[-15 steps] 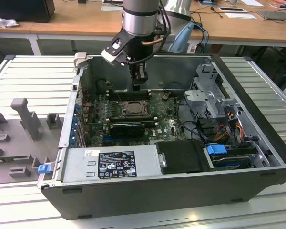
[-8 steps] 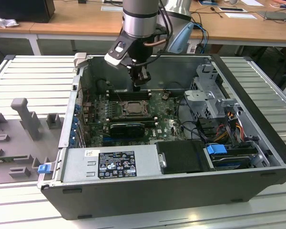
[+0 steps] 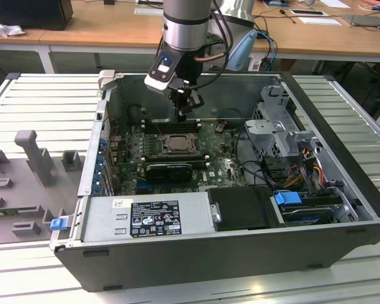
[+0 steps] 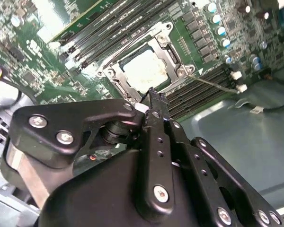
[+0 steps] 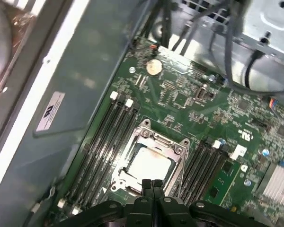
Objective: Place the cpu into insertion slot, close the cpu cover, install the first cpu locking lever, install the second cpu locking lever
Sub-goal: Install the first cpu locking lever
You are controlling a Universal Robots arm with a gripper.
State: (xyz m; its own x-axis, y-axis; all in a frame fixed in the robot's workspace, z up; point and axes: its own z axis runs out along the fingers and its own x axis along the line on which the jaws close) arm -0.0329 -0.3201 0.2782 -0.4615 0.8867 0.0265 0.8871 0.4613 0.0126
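Nearest the exterior camera runs the dark side wall of an open computer case point(image 3: 228, 256), which lies on a ribbed metal table point(image 3: 38, 88). At the exterior view's left, grey plastic fixtures point(image 3: 31, 155) stand on the table just beside the case. Inside, along the near wall, come a silver power supply point(image 3: 145, 218) with a label, then a black box point(image 3: 244, 209), then a blue tab point(image 3: 288, 197). A metal drive cage point(image 3: 282, 126) with cables sits at the exterior view's right. Behind the power supply lies the green motherboard point(image 3: 221, 168), and on it the insertion slot point(image 3: 172, 144) sits between rows of long black memory slots point(image 5: 104, 137). The cpu point(image 5: 149, 165) rests in the slot. Its pale metal top shows through the cut-out of the cpu cover point(image 5: 163, 138), which lies flat over it in both wrist views. One thin cpu locking lever point(image 4: 213, 81) reaches from a corner of the slot out across the memory slots. The arm comes down from above, and the gripper point(image 3: 185, 113) hangs above the edge of the slot. Its fingers point(image 5: 146, 185) are pressed together with nothing between them. The tips hang in the air above the cover and do not touch it.
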